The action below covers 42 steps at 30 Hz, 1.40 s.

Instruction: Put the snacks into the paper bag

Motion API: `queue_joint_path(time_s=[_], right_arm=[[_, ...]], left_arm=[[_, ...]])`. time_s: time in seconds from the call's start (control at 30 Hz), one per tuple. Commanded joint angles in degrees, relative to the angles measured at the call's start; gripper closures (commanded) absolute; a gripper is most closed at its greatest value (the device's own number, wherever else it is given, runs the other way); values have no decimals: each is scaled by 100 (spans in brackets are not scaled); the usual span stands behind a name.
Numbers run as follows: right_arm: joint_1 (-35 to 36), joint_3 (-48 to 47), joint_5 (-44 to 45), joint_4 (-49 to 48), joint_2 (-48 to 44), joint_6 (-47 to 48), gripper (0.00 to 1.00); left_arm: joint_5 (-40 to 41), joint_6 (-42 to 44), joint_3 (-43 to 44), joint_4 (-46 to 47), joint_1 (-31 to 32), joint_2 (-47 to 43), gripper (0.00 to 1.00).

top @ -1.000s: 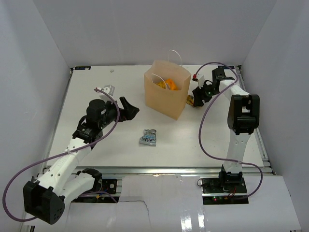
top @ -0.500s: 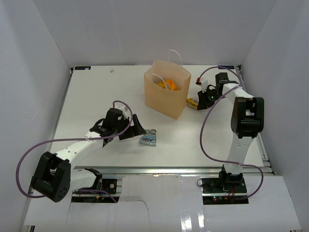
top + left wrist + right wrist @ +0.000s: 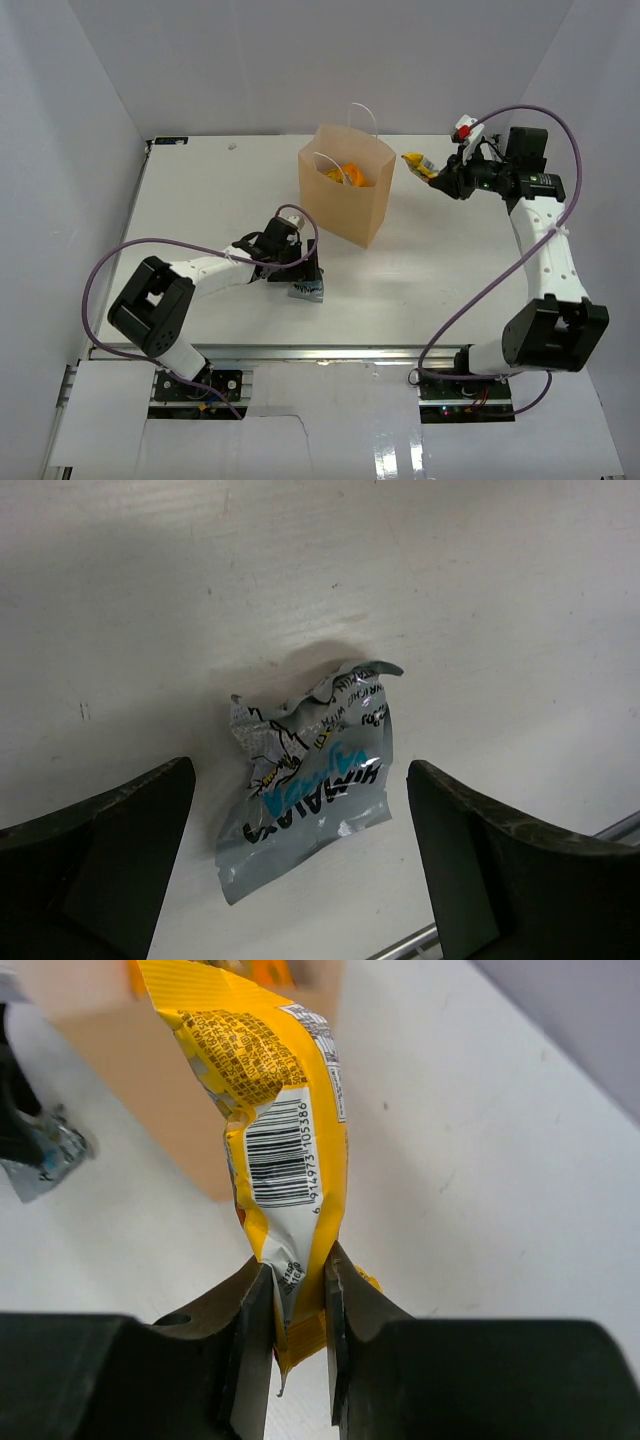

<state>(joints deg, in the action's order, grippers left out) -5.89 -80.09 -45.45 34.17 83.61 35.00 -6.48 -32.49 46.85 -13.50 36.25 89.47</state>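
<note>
right gripper [image 3: 295, 1305] clamped on the bottom seam of a yellow crinkly plastic snack packet with a barcode [image 3: 275, 1090]. The packet is held up off the white table [image 3: 200, 190], just right of the tall tan kraft paper bag with white cord handles [image 3: 345, 210], on the far-right-corner side. The bag stands upright toward the far edge, about mid-width, mouth open, with orange packets [image 3: 352, 176] showing inside. left gripper [image 3: 306, 270] is spread wide, low over a crumpled silver-grey foil packet with blue lettering [image 3: 305, 780], one finger each side, neither touching it in the wrist view. That packet lies flat close to the near edge, roughly mid-width, in front of the bag and apart from it.
</note>
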Motion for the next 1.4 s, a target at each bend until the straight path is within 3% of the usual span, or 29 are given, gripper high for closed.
queue_joint_path(time_s=[0.0, 0.2, 0.43, 0.53, 0.6, 0.63, 0.73, 0.87, 0.93, 1.03, 1.2, 1.37], right_arm=[[377, -182, -649, -402, -642, -213, 89], [1563, -331, 246, -1165, -979, -941, 89], [2373, -805, 1985, -1931, -137, -1891, 92], [2540, -1052, 2172, -2002, 206, -2155, 90], [2654, -1148, 2163, -2002, 304, -2156, 81], [2689, -1149, 2172, -2028, 339, -2156, 68], [2742, -1131, 2146, -2029, 314, -2147, 43], [2734, -1052, 2085, -1941, 94, -1963, 24], [2681, -939, 1849, -1836, -133, -1779, 15], [2479, -701, 1462, -1695, -493, -1497, 12], [1708, 63, 960, -1660, -951, -1567, 11], [1082, 696, 696, -1572, -1356, -1602, 11]], left_arm=[[490, 208, 166, -162, 75, 123, 2], [534, 120, 26, -136, 84, 106, 2], [560, 23, -176, -74, 84, -351, 2], [516, -47, -307, -30, 84, -527, 2], [472, -90, -378, -4, 84, -606, 2], [455, -126, -439, 5, 84, -632, 2], [411, -196, -510, 31, 84, -694, 2], [332, -205, -519, 110, 84, -668, 5], [244, -188, -475, 128, 84, -555, 11], [121, -144, -361, 137, 84, -326, 19], [-20, -82, -185, 154, 110, -53, 36], [-125, -73, -132, 137, 119, 35, 59]])
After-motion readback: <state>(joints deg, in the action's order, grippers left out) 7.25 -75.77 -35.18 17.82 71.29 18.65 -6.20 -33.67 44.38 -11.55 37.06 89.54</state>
